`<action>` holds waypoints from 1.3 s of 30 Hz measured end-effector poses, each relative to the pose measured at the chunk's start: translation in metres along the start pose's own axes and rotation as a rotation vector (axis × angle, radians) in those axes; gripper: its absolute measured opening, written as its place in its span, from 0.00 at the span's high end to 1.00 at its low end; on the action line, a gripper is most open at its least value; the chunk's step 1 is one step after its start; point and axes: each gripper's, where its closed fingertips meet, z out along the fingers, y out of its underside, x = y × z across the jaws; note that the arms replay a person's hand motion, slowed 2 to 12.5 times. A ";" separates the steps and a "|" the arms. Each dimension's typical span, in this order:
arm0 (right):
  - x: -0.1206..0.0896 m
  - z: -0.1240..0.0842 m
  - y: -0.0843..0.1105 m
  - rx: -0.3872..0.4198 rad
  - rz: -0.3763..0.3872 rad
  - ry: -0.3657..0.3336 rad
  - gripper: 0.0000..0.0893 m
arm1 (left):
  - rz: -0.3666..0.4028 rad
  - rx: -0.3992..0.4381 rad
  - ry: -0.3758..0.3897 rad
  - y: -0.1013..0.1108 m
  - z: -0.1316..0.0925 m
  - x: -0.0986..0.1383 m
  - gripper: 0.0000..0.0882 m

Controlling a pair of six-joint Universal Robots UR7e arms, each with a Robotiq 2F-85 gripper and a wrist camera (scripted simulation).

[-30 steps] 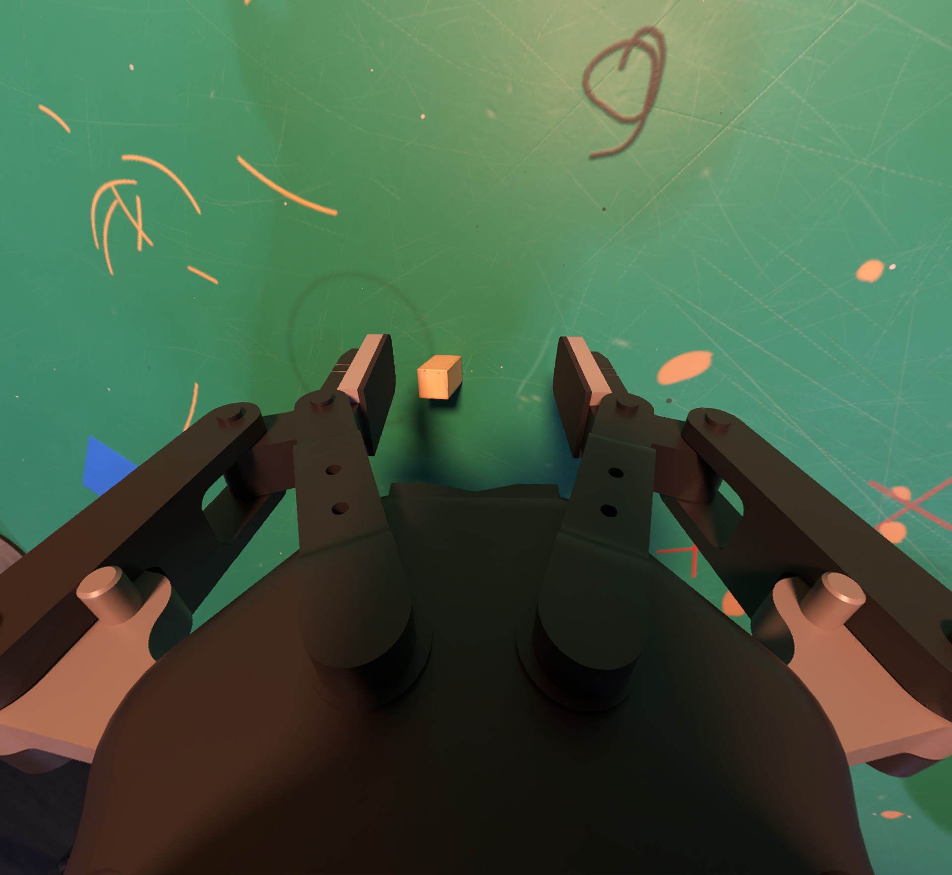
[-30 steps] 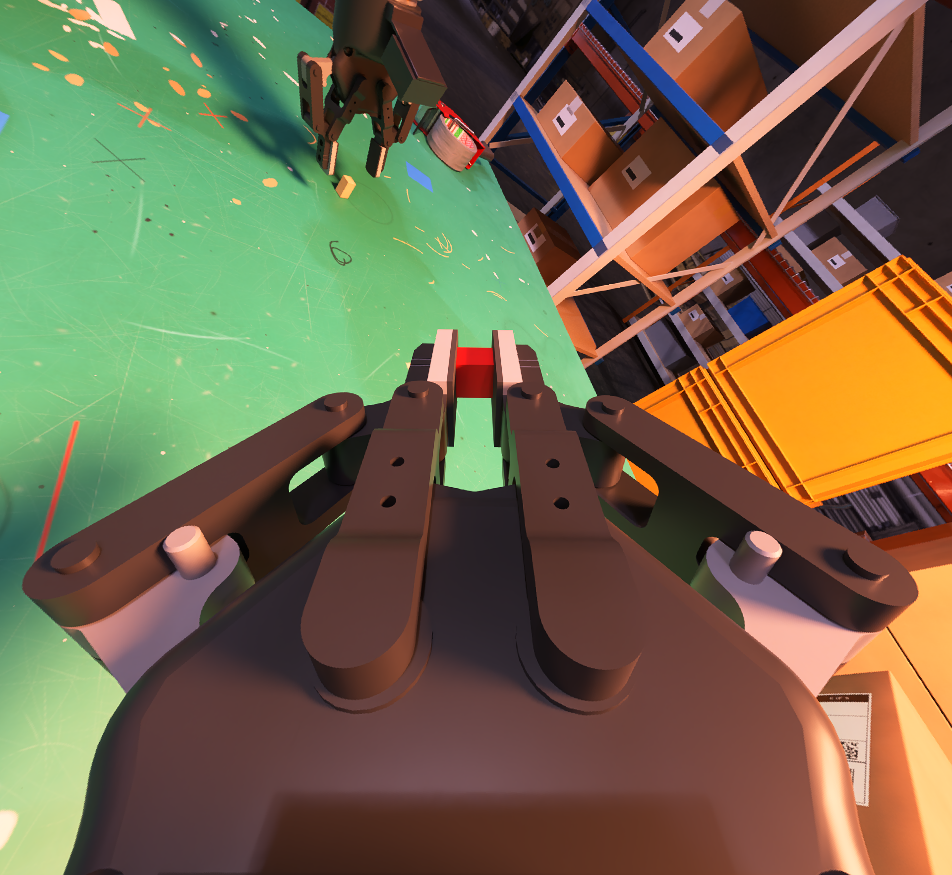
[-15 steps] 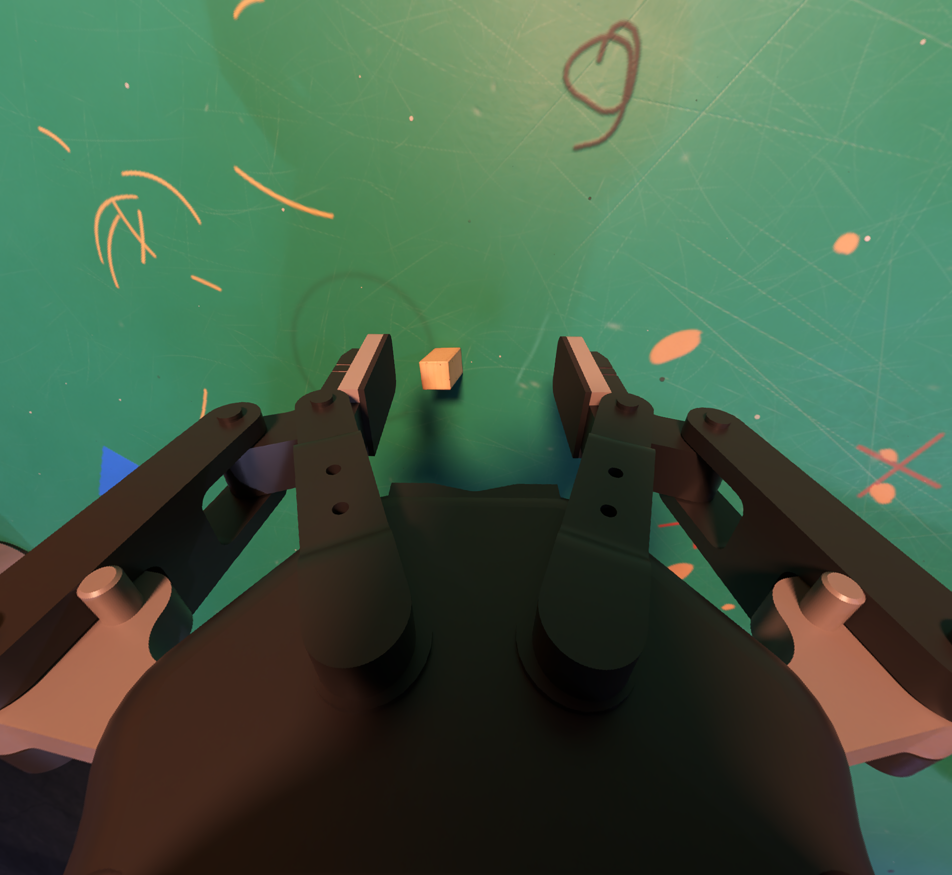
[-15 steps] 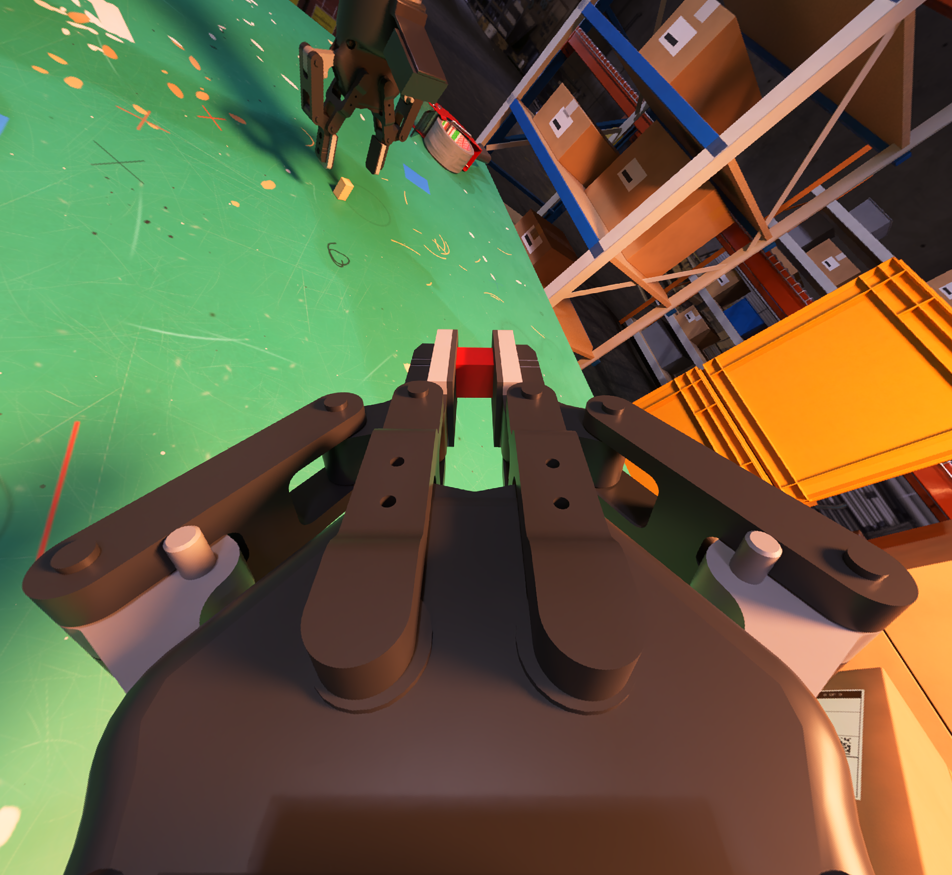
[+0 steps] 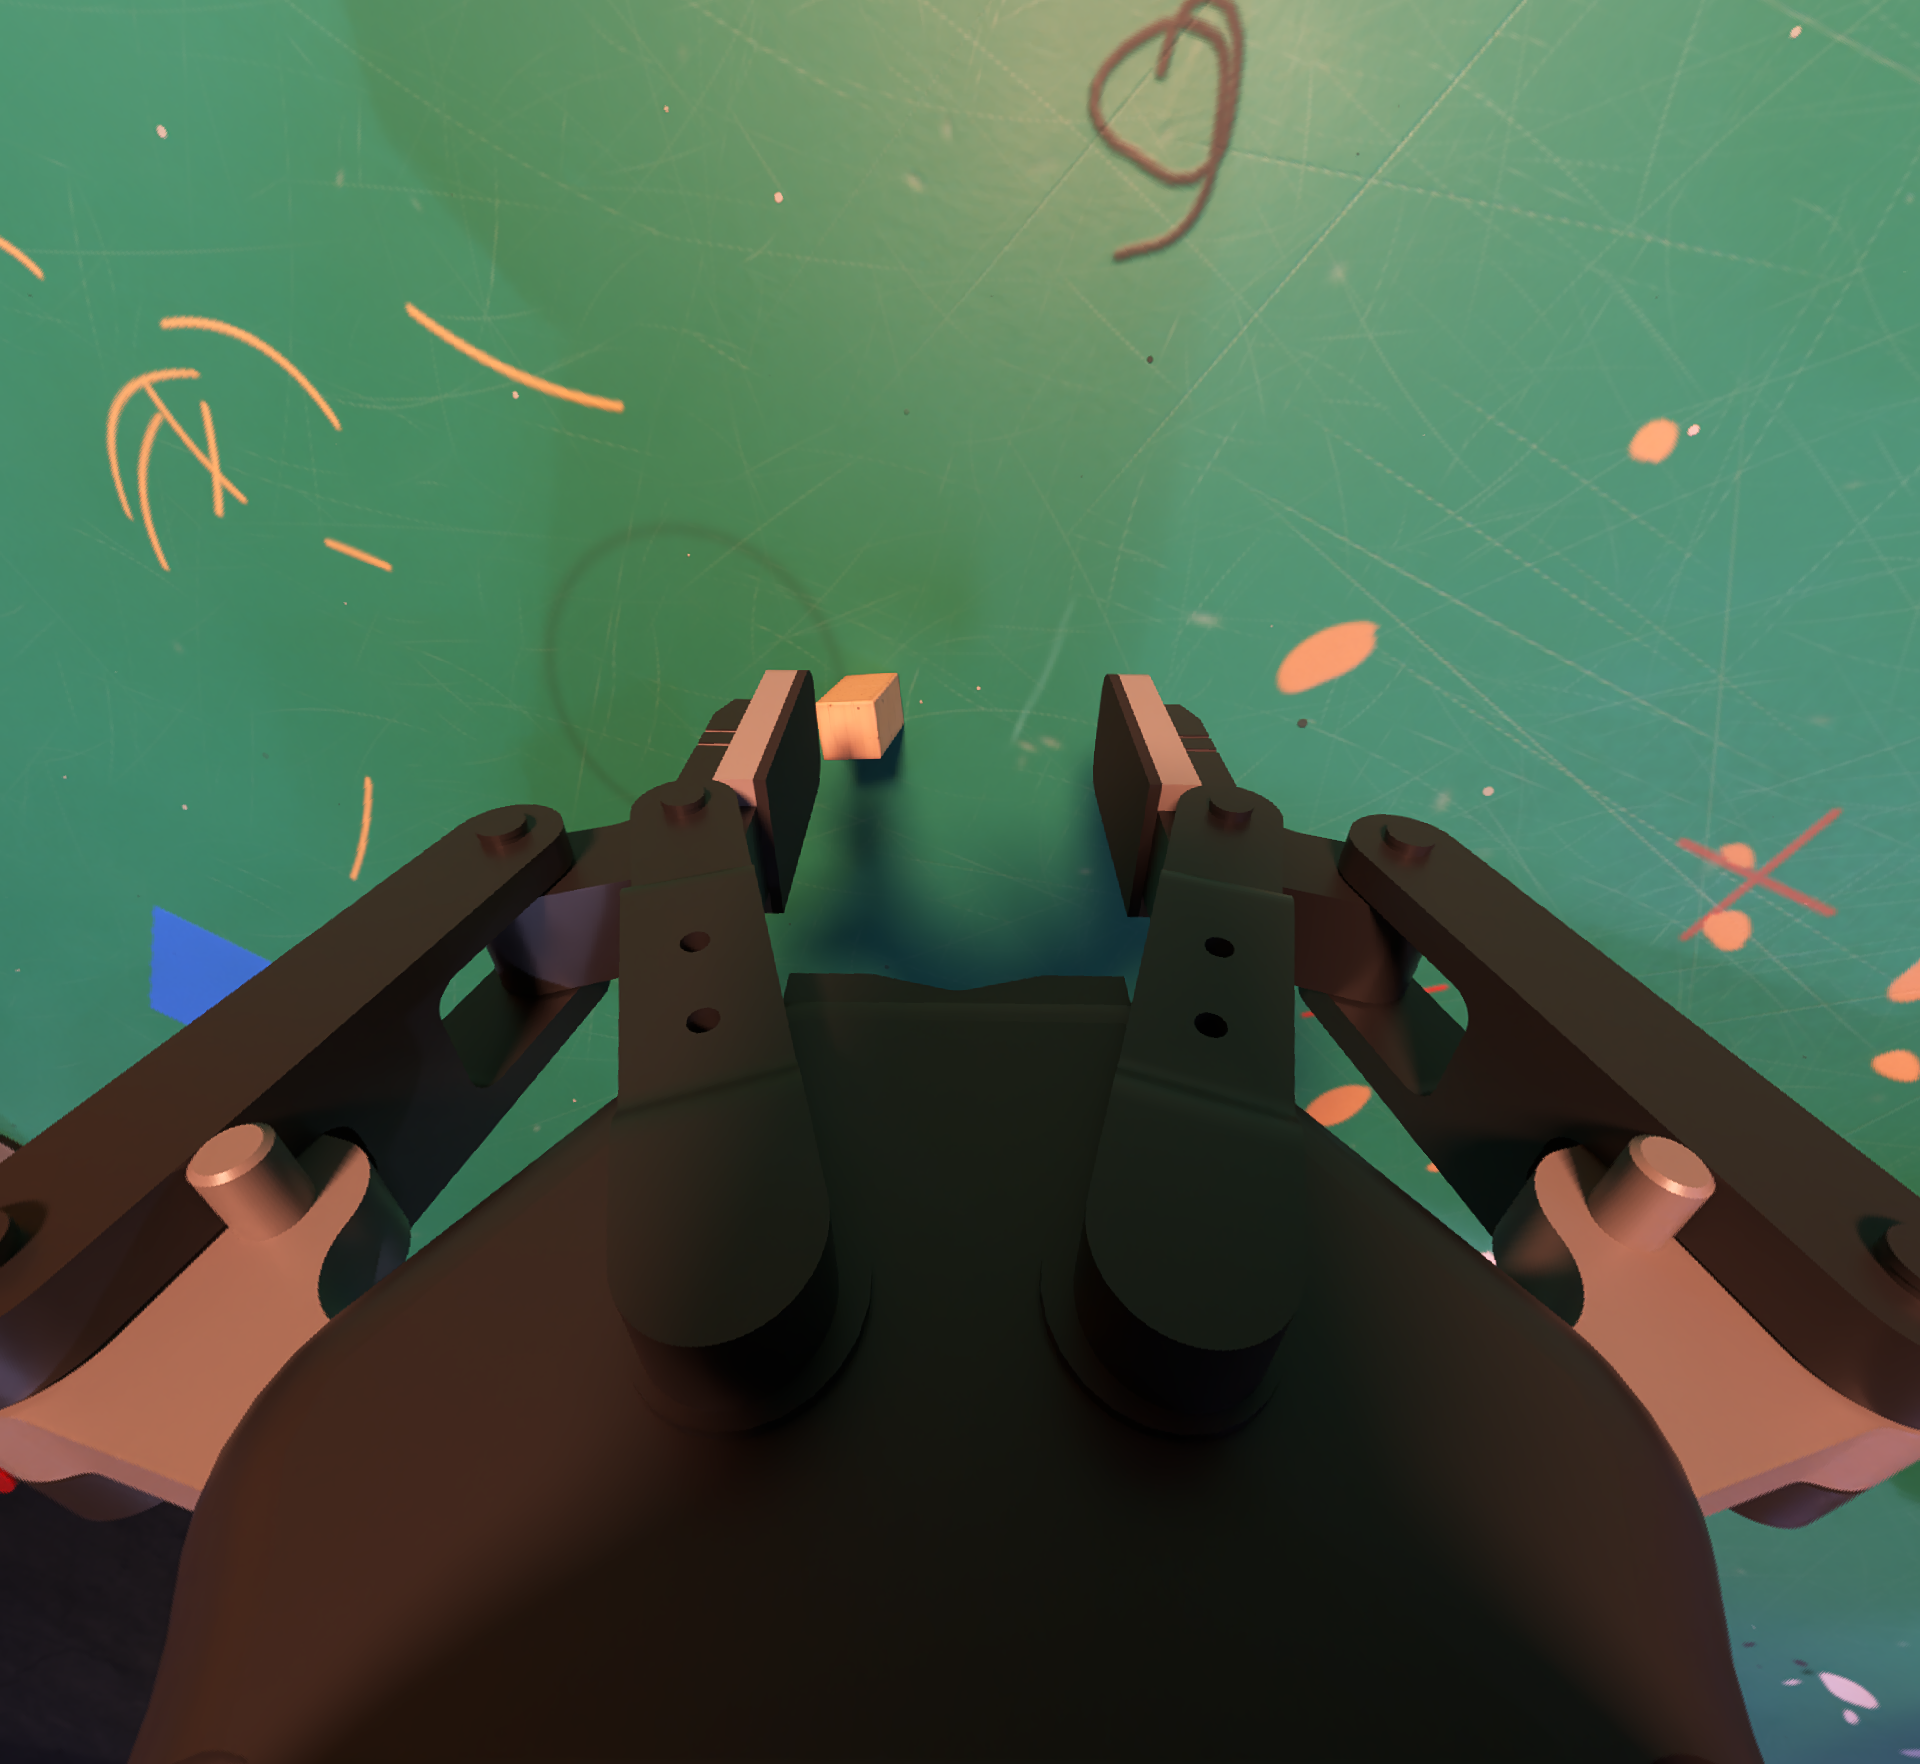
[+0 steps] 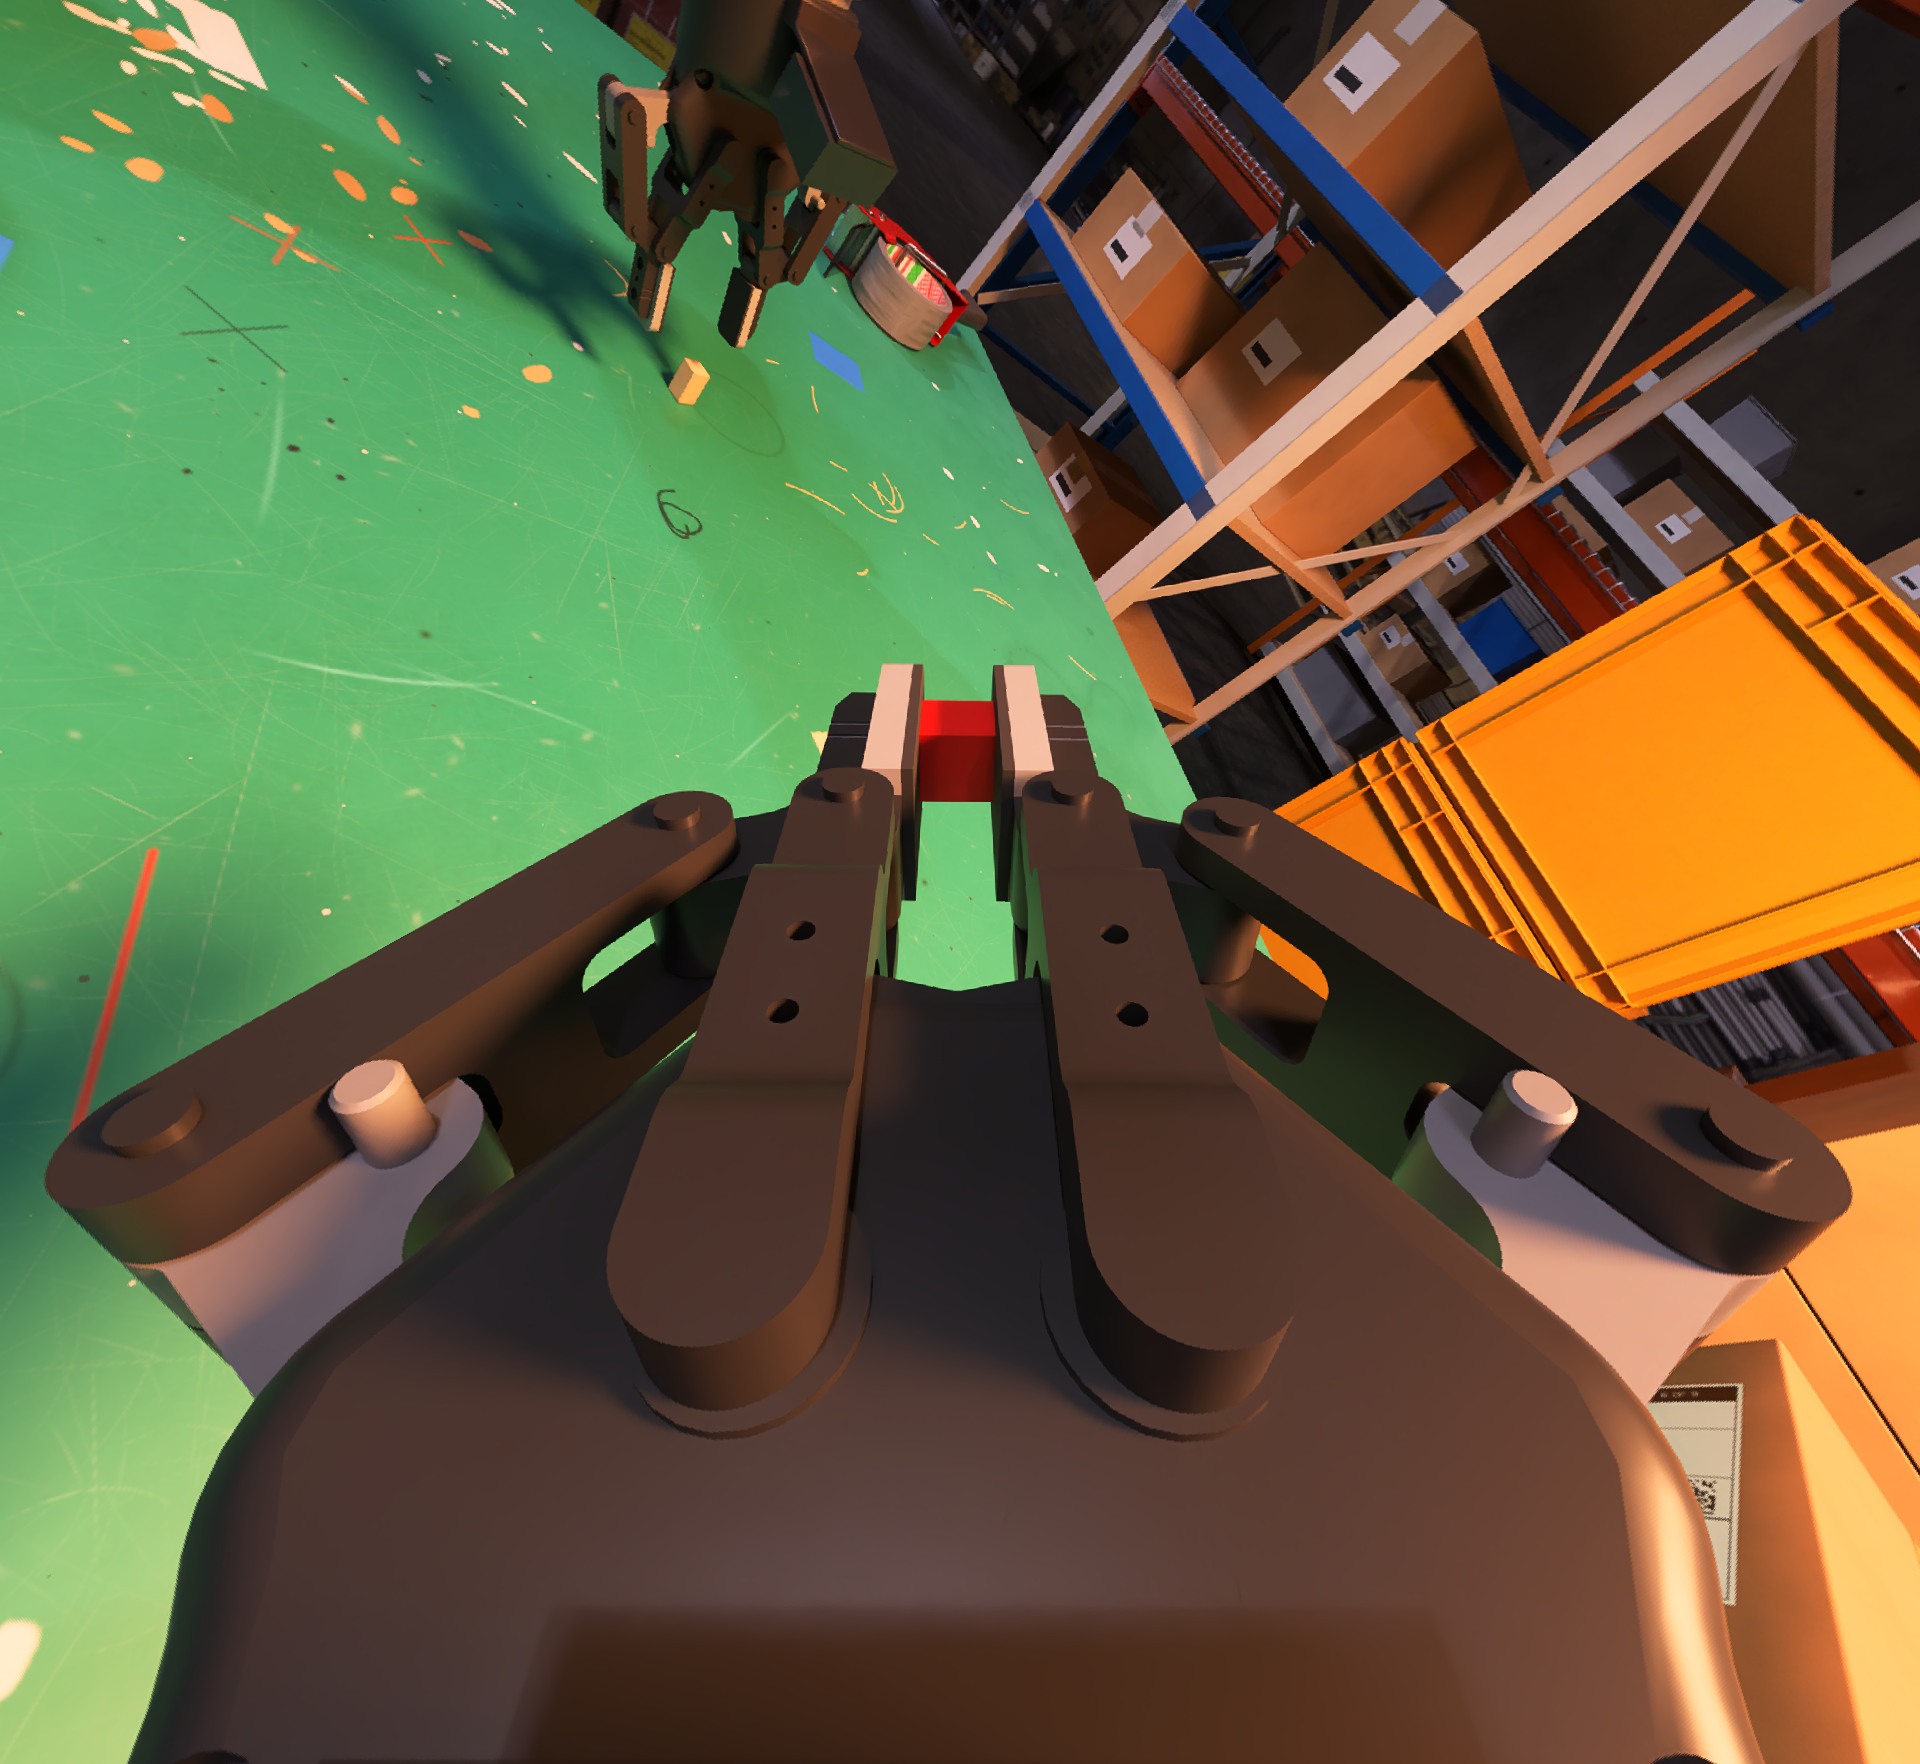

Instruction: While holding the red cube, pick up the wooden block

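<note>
A small wooden block (image 5: 858,715) lies on the green table (image 5: 1039,364). My left gripper (image 5: 956,738) is open above the table, and the block shows just inside its left finger (image 5: 774,748), well off centre. In the right wrist view the same block (image 6: 688,382) lies on the table below and a little in front of the left gripper (image 6: 694,314), apart from it. My right gripper (image 6: 958,727) is shut on the red cube (image 6: 956,750) and holds it above the table near the table's right edge.
A roll of tape in a red holder (image 6: 906,286) stands at the table's far edge beside the left arm. Past the right edge are orange crates (image 6: 1662,779) and a blue rack with cardboard boxes (image 6: 1382,114). Paint marks dot the table.
The left gripper has risen and shifted, so the block now shows closer to its left finger. The right gripper still holds the red cube and has barely moved.
</note>
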 end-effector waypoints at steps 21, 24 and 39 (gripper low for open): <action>-0.002 0.002 0.002 -0.006 0.005 -0.011 0.87 | 0.017 -0.080 -0.117 0.004 0.011 -0.015 0.67; -0.002 0.002 0.002 -0.007 0.007 -0.012 0.87 | 0.021 -0.093 -0.134 0.004 0.012 -0.017 0.71; -0.001 0.002 0.004 -0.009 0.011 -0.013 0.87 | 0.038 -0.171 -0.164 0.012 0.023 -0.023 0.79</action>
